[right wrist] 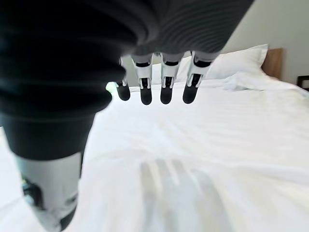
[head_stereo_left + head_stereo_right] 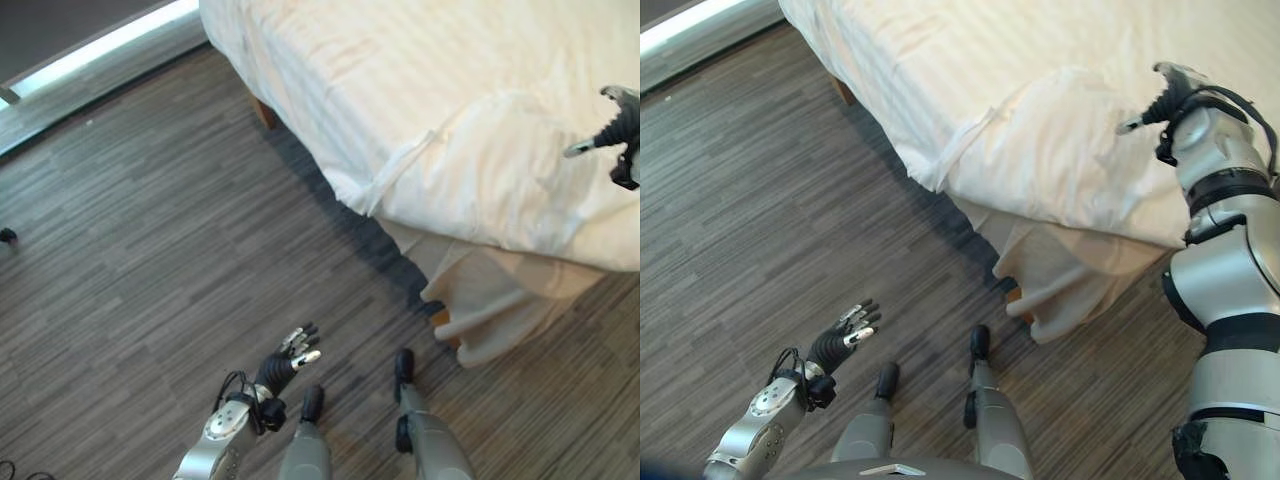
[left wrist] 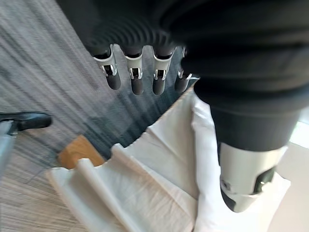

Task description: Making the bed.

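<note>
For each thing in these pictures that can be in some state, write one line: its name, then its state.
duvet: spread over the bed, corner rumpled, edge seam lifted.
bed skirt: hanging loose and bunched at the corner.
pillow: lying at the head of the bed.
left hand: open, over the floor, holding nothing.
right hand: open, above the duvet.

Left arm: we hold our silver-grey left arm low, reaching forward from the lower left.
Left hand: our left hand, silver fingers with dark tips under a dark ribbed cover, hangs with fingers straight and loosely spread, holding nothing.
Right arm: we raise our silver-grey right arm high on the right side.
Right hand: our right hand has fingers extended, thumb apart, grasping nothing.
</note>
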Controlling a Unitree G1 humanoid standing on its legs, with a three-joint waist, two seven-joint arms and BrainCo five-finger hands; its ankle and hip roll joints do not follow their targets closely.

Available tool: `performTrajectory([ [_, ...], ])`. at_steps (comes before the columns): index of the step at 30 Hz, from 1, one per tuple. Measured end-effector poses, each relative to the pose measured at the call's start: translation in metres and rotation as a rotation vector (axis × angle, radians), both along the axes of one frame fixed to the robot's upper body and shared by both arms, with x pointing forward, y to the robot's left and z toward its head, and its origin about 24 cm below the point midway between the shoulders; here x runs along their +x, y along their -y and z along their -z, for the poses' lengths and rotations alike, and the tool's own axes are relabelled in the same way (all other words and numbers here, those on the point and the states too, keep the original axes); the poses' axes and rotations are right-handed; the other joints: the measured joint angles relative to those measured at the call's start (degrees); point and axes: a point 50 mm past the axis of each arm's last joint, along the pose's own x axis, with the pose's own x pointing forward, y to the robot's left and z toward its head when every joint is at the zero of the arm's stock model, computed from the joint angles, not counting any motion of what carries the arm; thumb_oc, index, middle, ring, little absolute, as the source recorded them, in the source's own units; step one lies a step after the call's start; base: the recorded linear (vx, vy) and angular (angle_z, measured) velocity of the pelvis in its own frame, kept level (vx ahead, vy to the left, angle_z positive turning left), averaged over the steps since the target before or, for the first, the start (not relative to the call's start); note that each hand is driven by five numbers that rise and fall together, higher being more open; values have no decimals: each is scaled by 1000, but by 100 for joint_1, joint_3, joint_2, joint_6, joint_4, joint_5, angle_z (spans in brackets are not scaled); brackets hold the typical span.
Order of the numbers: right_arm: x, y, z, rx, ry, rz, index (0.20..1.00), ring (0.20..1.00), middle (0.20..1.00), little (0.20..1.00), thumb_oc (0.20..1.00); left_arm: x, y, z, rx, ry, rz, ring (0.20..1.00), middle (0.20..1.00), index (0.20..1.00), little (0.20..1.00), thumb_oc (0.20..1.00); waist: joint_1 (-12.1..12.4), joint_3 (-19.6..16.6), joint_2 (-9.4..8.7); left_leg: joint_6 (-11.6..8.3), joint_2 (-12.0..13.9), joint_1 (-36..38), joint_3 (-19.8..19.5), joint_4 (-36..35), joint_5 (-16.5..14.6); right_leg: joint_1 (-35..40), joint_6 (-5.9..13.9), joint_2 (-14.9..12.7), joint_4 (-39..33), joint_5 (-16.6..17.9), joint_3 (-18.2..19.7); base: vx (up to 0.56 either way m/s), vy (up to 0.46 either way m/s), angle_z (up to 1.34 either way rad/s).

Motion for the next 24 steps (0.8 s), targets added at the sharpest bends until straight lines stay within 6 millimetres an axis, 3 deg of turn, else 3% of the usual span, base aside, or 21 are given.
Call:
performTrajectory([
  [6, 8, -23, 1, 4, 8, -73, 1000, 1000, 1000, 1000, 1000, 3, 3, -1, 5, 7, -3, 1000, 1000, 1000, 1000, 1000, 180, 70, 134, -60, 17, -221, -3, -4, 42, -231, -83, 27, 2, 129, -18, 0, 0, 0],
  [11, 7, -18, -6, -34, 15, -43, 1000, 1000, 1000, 1000, 1000, 9, 4, -7, 4, 44, -6, 1000, 1000, 1000, 1000, 1000, 271, 139, 284, -81, 9, -411, -26, 6, 55, -392, -123, 0, 4, 161, -79, 11, -24, 5],
  [15, 0, -4, -26, -179, 27, 46, 1000, 1000, 1000, 1000, 1000, 10, 4, -8, 6, 52, -9, 1000, 1000, 1000, 1000, 1000, 389, 226, 442, -118, -17, -701, -77, 8, 84, -655, -132, -38, 5, 186, -132, 17, -21, 6],
  [18, -10, 0, -66, -237, 121, 87, 1000, 1000, 1000, 1000, 1000, 16, 10, -10, 5, 67, 9, 1000, 1000, 1000, 1000, 1000, 387, 316, 587, -146, -63, -1075, -142, -10, 176, -1007, -129, -88, 6, 252, -165, 16, 8, 11],
  [23, -11, -2, -68, -223, 191, 79, 1000, 1000, 1000, 1000, 1000, 32, 33, -16, -24, 100, 40, 1000, 1000, 1000, 1000, 1000, 339, 495, 634, -154, -65, -1245, -90, -5, 198, -1213, -124, -70, 7, 264, -112, 4, -7, -4],
  [24, -10, -3, -66, -204, 204, 67, 457, 457, 457, 457, 457, 34, 35, -17, -30, 108, 38, 1000, 1000, 1000, 1000, 1000, 333, 503, 621, -154, -55, -1244, -72, -3, 197, -1217, -110, -48, 6, 251, -99, 3, -18, -6],
])
